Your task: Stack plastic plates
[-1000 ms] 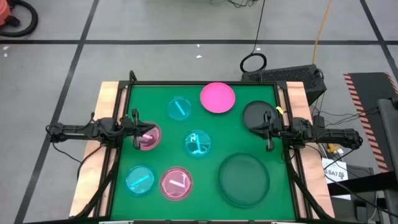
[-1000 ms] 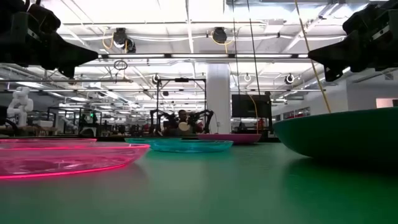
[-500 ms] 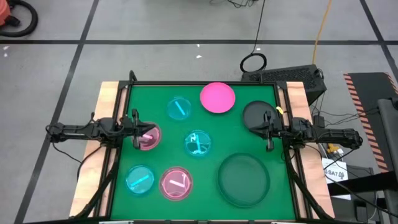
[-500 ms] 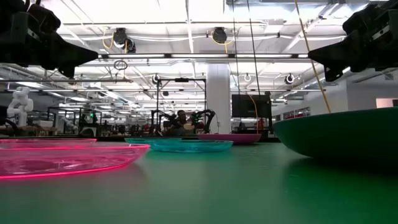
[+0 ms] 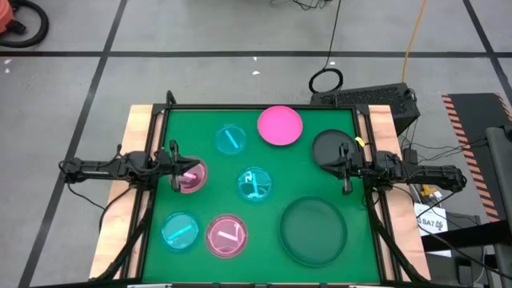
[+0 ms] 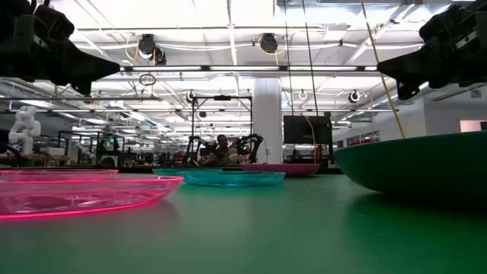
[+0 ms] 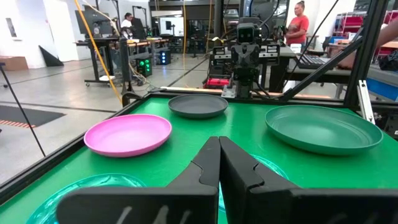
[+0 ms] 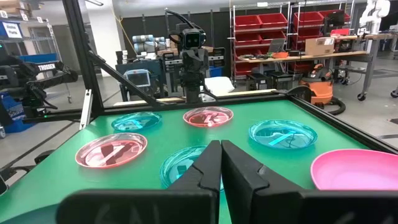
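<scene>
Left claw pinched closed, empty, hovering at the table's left edge above a translucent pink plate; further along, two cyan plates, another translucent pink plate, a middle cyan plate and the opaque pink plate, all lying apart and unstacked. Then the large dark green plate near the front and the small black plate under the right claw, likewise closed on nothing. Probably light, stiff and slick: best pinched at a raised rim.
</scene>
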Controlling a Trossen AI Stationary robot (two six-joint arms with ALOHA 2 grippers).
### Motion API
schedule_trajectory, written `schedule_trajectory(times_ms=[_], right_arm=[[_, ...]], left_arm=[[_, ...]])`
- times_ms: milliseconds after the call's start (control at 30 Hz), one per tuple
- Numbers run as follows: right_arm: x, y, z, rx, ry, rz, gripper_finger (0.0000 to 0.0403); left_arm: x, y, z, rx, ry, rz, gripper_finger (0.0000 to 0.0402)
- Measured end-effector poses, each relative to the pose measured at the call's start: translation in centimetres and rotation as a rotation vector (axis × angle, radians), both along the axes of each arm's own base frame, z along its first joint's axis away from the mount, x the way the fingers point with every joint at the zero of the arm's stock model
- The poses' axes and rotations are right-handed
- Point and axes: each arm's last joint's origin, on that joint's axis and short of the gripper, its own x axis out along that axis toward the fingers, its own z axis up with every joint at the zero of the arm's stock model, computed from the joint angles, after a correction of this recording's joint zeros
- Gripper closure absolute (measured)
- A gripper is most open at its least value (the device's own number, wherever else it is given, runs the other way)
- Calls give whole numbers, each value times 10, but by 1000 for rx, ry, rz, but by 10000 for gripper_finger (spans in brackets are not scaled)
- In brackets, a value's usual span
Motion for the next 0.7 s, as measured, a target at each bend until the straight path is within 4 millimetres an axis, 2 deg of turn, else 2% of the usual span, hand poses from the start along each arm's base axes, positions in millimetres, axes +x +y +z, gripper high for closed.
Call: schedule_trajectory(times_ms=[700], right_arm=[[0, 0, 0, 0, 0, 0, 394]], left_arm=[[0, 0, 0, 0, 0, 0, 400]])
